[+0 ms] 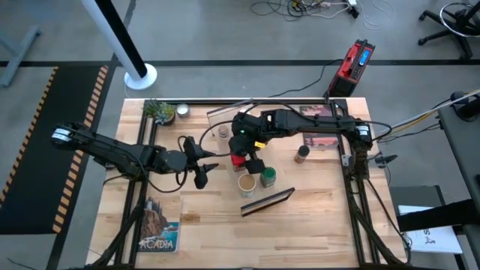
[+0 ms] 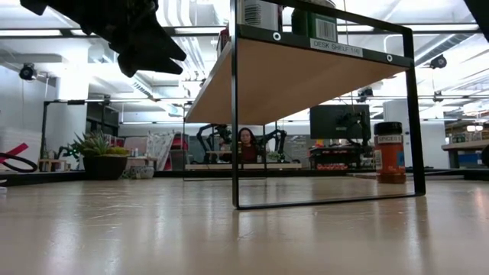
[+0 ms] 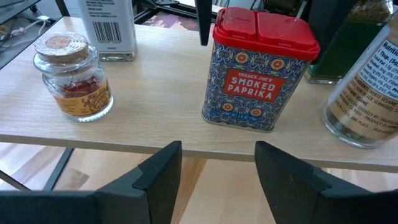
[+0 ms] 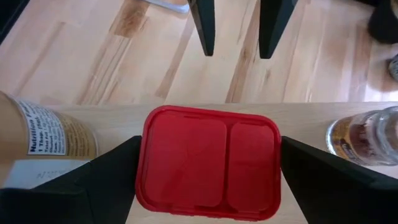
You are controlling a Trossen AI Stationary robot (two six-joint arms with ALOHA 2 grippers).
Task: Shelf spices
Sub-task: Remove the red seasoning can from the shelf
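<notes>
The shelf (image 3: 155, 124) stands on a black frame, its board (image 2: 306, 76) raised off the table. On the board stand a red-lidded paprika tin (image 3: 255, 81), a small cork-topped brown jar (image 3: 71, 78), a barcoded jar (image 3: 106, 31), a green jar (image 3: 345, 43) and a tan jar (image 3: 367, 99). My right gripper (image 4: 211, 143) hangs over the tin (image 1: 238, 159), pointing down, open, one finger at each short end of the lid. My left gripper (image 3: 217, 149) is open at the board's edge, level, facing the tin and holding nothing. A black-lidded jar (image 1: 302, 154) stands on the table. My right gripper comes from above with its fingers (image 4: 124, 168) beside the two short ends of the tin's red lid (image 4: 149, 162). The left wrist view shows a thin gap at one finger (image 3: 203, 25). Whether the other finger touches, I cannot tell. The tin stands upright on the board.
A potted plant (image 1: 159, 111) and a small silver dish (image 1: 182, 112) sit at the far left corner. One picture book (image 1: 160, 225) lies near left, another (image 1: 322, 139) far right under my right arm. A person (image 2: 247, 143) sits in the room beyond.
</notes>
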